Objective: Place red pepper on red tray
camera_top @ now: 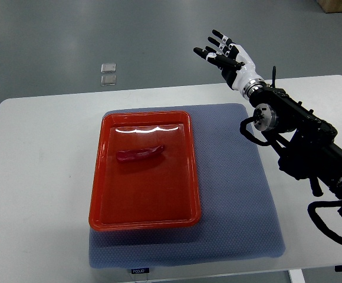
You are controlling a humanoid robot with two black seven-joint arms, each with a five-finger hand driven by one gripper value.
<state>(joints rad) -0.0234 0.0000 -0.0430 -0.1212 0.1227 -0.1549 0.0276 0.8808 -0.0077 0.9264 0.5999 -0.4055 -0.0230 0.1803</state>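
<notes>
Spanning the view, a white table (41,177) carries a blue mat (242,200), on which sits the red tray (144,221). The right hand (225,54) is raised beyond the table's far edge, fingers spread, empty. The red pepper (140,154) lies inside the tray's far half.

One steep overhead view from the robot's side, table (47,153) mid-distance below.
</notes>
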